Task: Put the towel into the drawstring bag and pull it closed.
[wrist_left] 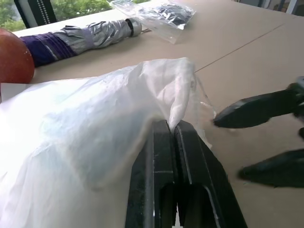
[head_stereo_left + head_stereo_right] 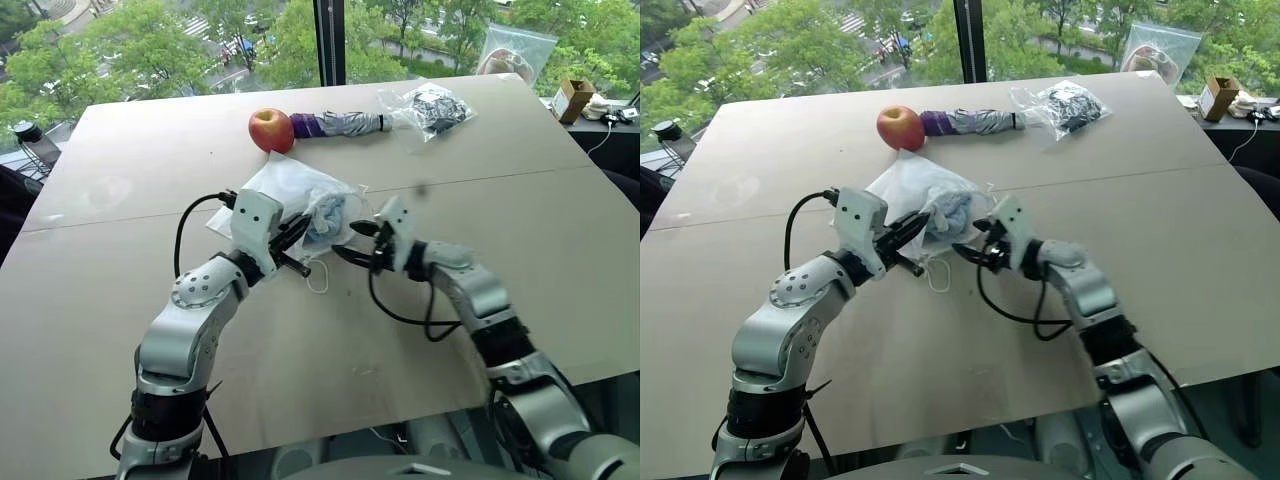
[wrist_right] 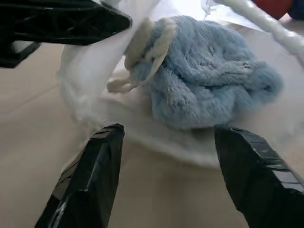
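Small crumpled light-blue terry towel (image 3: 209, 80): sitting inside the mouth of the thin white semi-translucent drawstring bag (image 2: 285, 185), which is lying mid-surface, nearer the far edge. Insertion appears nearly done; cord-pulling is still remaining. Left tool (image 1: 173, 130): pressed together, pinching the bag's rim and holding it up. Right tool (image 3: 166, 142): spread, facing the opening, gripping nothing. Beyond, along the far edge: red apple (image 2: 271, 130), folded umbrella (image 2: 335, 124), clear plastic bag of dark items (image 2: 430, 108).
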Robot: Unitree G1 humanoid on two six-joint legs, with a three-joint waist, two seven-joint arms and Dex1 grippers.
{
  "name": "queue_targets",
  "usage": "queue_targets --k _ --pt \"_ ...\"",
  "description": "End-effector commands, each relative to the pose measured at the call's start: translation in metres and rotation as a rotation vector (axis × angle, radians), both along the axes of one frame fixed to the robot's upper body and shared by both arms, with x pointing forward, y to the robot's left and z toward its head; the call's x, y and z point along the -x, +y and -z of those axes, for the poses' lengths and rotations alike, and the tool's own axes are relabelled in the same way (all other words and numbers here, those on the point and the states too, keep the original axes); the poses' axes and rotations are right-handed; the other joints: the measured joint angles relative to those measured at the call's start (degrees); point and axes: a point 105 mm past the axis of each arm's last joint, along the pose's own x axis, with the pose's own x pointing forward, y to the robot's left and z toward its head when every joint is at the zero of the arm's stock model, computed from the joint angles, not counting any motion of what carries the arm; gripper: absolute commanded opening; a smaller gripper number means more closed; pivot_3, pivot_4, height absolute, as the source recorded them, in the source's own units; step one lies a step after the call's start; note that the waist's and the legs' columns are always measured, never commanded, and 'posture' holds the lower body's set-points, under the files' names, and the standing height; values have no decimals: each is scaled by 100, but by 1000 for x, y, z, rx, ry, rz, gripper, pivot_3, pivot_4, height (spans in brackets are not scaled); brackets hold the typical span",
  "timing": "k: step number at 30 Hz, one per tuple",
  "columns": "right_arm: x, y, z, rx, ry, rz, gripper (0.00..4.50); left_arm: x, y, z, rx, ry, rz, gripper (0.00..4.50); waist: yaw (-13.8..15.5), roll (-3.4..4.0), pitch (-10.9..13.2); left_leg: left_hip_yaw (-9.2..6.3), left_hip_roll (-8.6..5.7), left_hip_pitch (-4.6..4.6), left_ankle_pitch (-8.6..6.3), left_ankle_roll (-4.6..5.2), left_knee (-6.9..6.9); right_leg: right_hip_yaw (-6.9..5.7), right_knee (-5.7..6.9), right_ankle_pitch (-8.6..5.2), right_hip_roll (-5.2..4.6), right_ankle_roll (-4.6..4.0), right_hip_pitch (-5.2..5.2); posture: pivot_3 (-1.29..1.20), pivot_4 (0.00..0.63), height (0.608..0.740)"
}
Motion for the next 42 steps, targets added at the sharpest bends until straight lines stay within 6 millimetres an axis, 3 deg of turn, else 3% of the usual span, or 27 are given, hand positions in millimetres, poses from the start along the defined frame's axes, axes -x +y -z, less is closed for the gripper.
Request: queue_targets --k 1,5,12,16,20,24,32,35,38,40,41,42 --pt "-15 -26 -20 27 -110 85 3271 3 2 -8 -36 -51 30 0 -40 -1 1 6 0 9 0 1 0 5 5 0 3 0 5 0 150 740" --pt "-37 -41 -16 79 -134 204 3271 2 10 -8 -45 -54 14 0 -43 -1 2 16 2 47 -1 1 -6 13 13 -2 9 -2 32 0 150 740" --pt "-62 -15 4 97 -80 285 3271 3 9 -6 -50 -55 8 0 -34 -1 2 21 7 42 0 -1 -7 21 8 -1 9 -2 28 0 150 740" --pt "-78 -16 17 161 -46 376 3271 3 9 -6 -53 -57 6 0 -4 0 2 20 4 39 0 0 -6 21 2 -1 -1 -2 29 0 150 740" --pt "-85 -13 18 160 -39 408 2187 2 11 -6 -56 -59 -2 0 -20 0 2 18 2 41 0 0 -7 21 4 -1 1 -2 29 0 150 740" --pt "-88 -18 20 212 -86 441 278 2 12 -7 -58 -61 -6 0 -32 0 2 17 2 42 0 -1 -8 20 7 -1 3 -2 29 0 150 740" --pt "-114 -62 -24 131 -253 717 127 -1 12 -9 -60 -60 -18 0 -29 1 3 18 1 40 0 -1 -8 21 7 -1 1 -2 29 0 150 740" --pt "-117 -68 -46 66 -317 761 127 -2 13 -9 -56 -55 -22 0 -48 1 3 21 1 41 0 -1 -12 22 3 -1 4 -2 28 0 150 740" --pt "-117 -67 -55 37 -340 765 127 1 9 -16 27 -64 18 0 -47 1 3 21 2 42 0 -1 -17 22 3 -1 6 -2 27 0 150 740" --pt "-117 -63 -57 21 -335 754 0 4 11 -20 41 -81 15 539 -43 1 3 21 7 40 0 0 -17 22 0 -1 5 -2 27 0 150 740" --pt "-116 -61 -57 17 -334 747 0 3 16 -20 29 -88 -11 1088 -43 1 3 22 7 40 0 0 -16 23 -1 -1 4 -2 27 0 150 740" --pt "-115 -59 -56 15 -332 740 0 3 20 -21 37 -90 -29 1088 -43 2 4 22 7 40 0 0 -16 23 -1 -1 4 -2 27 0 150 740"
